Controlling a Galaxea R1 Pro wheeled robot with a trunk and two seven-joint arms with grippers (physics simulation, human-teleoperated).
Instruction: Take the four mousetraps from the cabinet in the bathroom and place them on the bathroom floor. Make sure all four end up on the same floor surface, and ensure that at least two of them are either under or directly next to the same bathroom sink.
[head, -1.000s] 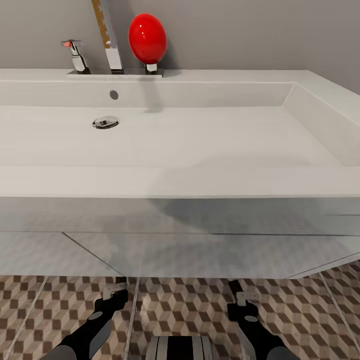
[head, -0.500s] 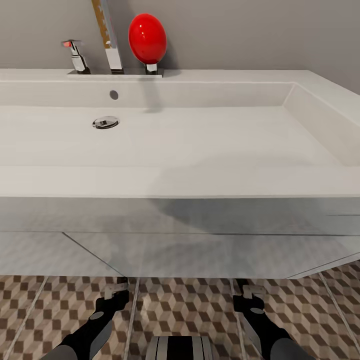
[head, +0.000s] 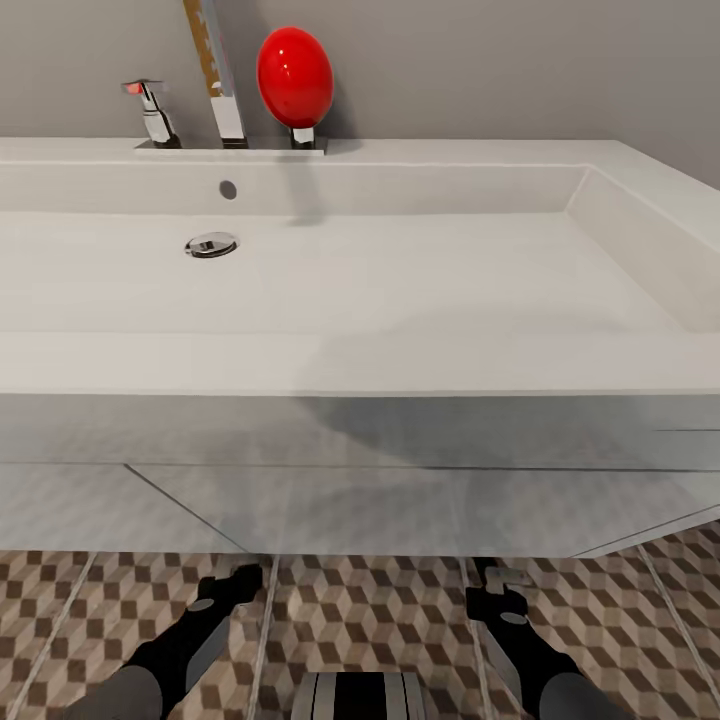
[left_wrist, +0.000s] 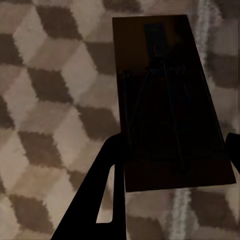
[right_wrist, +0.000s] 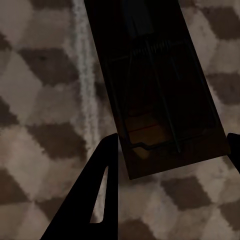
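Mousetraps sit one between each gripper's fingers, the left gripper (left_wrist: 172, 165) gripping its mousetrap (left_wrist: 167, 100), the right gripper (right_wrist: 172, 160) gripping its own (right_wrist: 155, 85), so I'd lower both flat onto the bathroom floor (head: 380, 610) beside the sink (head: 400, 300) before letting go.

the sink (head: 400, 350) overhangs both arms, its front edge and pale vanity panel (head: 380, 500) closing off the way up and forward. beneath it, the bathroom floor (head: 380, 610) lies open between the left end effector (head: 238, 578) and the right end effector (head: 497, 582). each wrist view has a mousetrap (left_wrist: 167, 100) (right_wrist: 155, 85) between the fingers.
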